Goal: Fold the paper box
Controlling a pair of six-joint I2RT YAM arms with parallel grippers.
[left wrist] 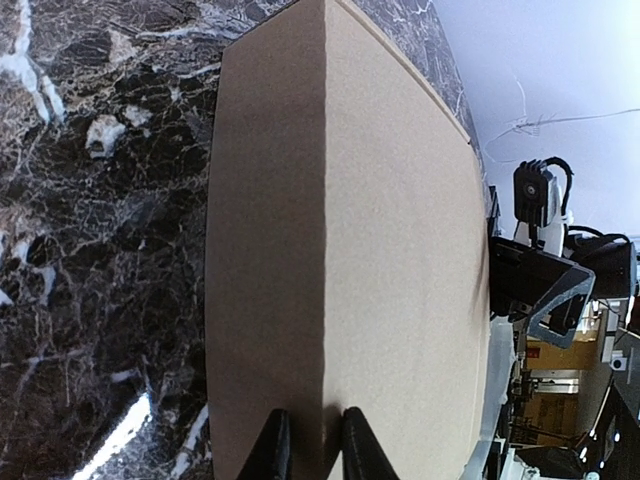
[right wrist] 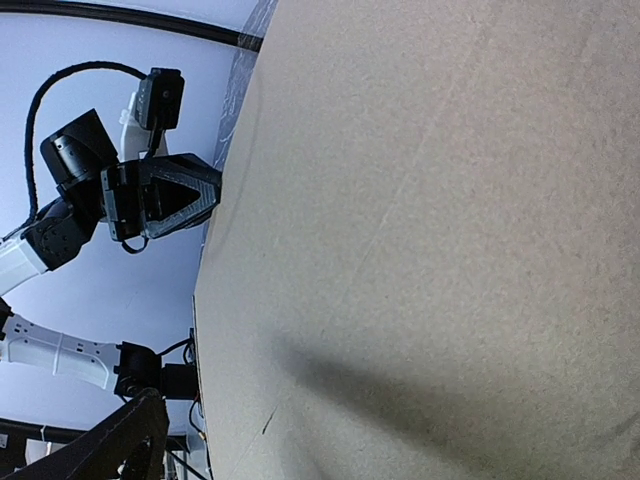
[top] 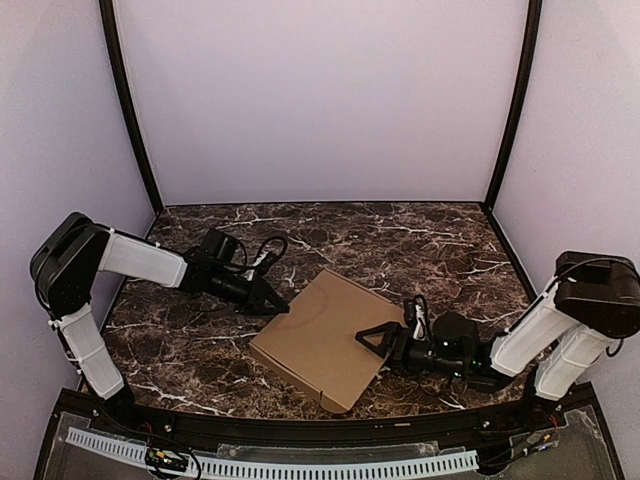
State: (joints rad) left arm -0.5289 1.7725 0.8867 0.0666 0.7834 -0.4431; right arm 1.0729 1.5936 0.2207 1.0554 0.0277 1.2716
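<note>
Paper box [top: 318,342] lies flat and shut in the middle of the dark marble counter [top: 430,240]. The left pincer [top: 277,306] is narrow and nips the box's left edge between its fingers [left wrist: 268,452]. The right pincer [top: 371,340] is spread wide at the box's right side and grips nothing. Pale walls [top: 320,100] stand around the counter.

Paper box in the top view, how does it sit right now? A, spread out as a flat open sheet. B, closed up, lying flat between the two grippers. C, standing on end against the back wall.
B: the paper box lies closed and flat on the table, the left gripper at its far-left edge and the right gripper at its right edge.
</note>
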